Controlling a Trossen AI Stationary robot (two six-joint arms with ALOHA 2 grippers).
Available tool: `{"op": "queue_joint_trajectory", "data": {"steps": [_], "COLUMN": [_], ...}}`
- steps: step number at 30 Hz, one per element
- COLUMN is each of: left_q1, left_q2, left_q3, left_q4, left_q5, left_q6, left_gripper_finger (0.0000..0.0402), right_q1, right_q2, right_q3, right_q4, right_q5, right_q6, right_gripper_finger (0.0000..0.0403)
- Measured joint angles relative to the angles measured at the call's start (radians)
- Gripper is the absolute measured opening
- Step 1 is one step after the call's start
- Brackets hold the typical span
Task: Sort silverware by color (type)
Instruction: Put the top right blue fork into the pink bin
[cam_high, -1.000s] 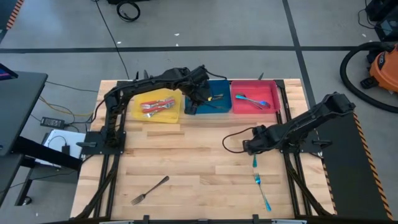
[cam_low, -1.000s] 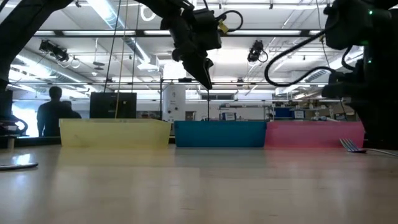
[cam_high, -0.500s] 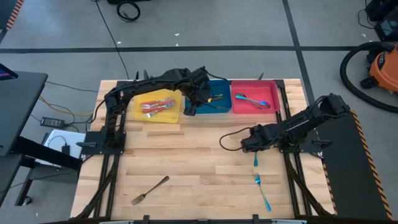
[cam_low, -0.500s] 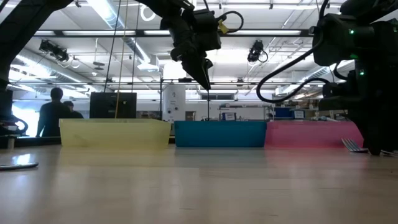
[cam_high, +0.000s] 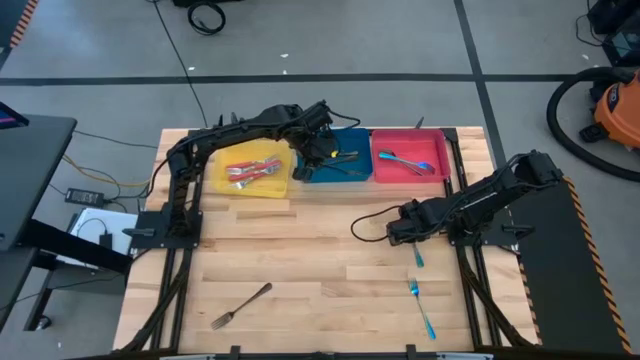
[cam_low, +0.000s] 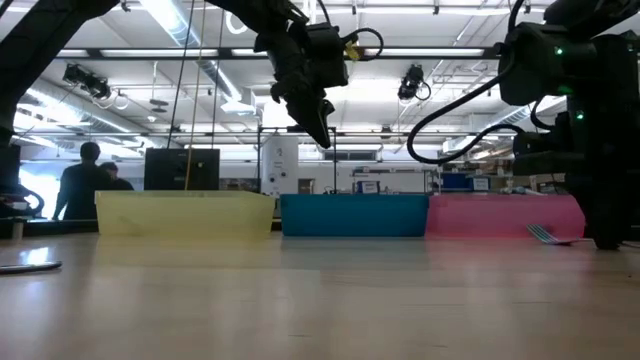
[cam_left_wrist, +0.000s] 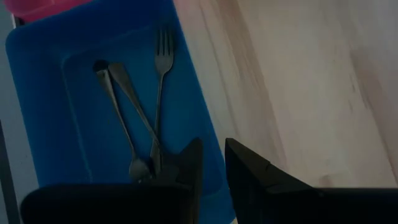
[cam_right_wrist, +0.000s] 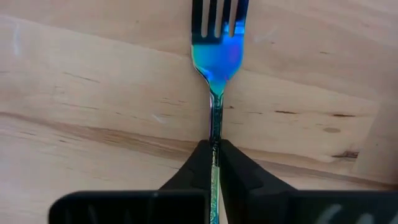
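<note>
A blue fork (cam_high: 418, 258) lies right of the table's middle, and my right gripper (cam_right_wrist: 214, 152) is shut on its handle. One more blue utensil lies nearer the front edge. A grey fork (cam_high: 240, 305) rests flat at the front left. My left gripper (cam_left_wrist: 214, 171) hangs over the blue bin (cam_high: 345, 172), its fingers a little apart with nothing between them. Dark grey utensils (cam_left_wrist: 134, 106) lie in that bin. My right gripper pinches the blue fork's slim handle (cam_right_wrist: 215, 127) between its two fingers, just behind the head. The fingers come from above and close on the handle's two sides. The tines (cam_low: 543, 234) point away from the gripper. The fork rests on the wood.
Three bins stand in a row at the far edge: a yellow bin (cam_high: 232, 183) with red-handled pieces, the blue bin, and a red bin (cam_high: 438, 150) with blue utensils. Bare wood lies between the bins and the loose utensils. People show in the room beyond.
My right gripper has shut on the blue fork's handle. The fork's free end has swung a little toward the table's right edge. My left gripper has shifted slightly over the blue bin.
</note>
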Motion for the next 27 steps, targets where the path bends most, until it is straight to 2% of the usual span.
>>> {"op": "queue_joint_trajectory", "data": {"steps": [7, 10, 14, 20, 24, 27], "left_q1": [0.04, 0.068, 0.097, 0.128, 0.128, 0.126], "left_q2": [0.0, 0.0, 0.0, 0.0, 0.0, 0.0], "left_q3": [0.0, 0.0, 0.0, 0.0, 0.0, 0.0], "left_q4": [-0.062, -0.094, -0.151, -0.266, -0.265, -0.265], "left_q5": [-0.027, -0.043, -0.044, -0.044, -0.044, -0.043], "left_q6": [0.032, 0.034, 0.033, 0.014, -0.009, -0.025], "left_gripper_finger": [0.0068, 0.0068, 0.0068, 0.0064, 0.0058, 0.0055], "right_q1": [-0.016, -0.05, -0.126, -0.326, -0.504, -0.642], "right_q2": [-0.074, -0.115, -0.173, -0.234, -0.238, -0.234], "right_q3": [0.053, 0.089, 0.167, 0.274, 0.329, 0.35], "right_q4": [-0.077, -0.206, -0.366, -0.504, -0.468, -0.367], "right_q5": [0.041, 0.074, 0.195, 0.437, 0.516, 0.524], "right_q6": [-0.077, -0.108, -0.179, -0.389, -0.641, -0.863], "right_gripper_finger": [0.0014, 0.0014, 0.0014, 0.0014, 0.0014, 0.0014]}}
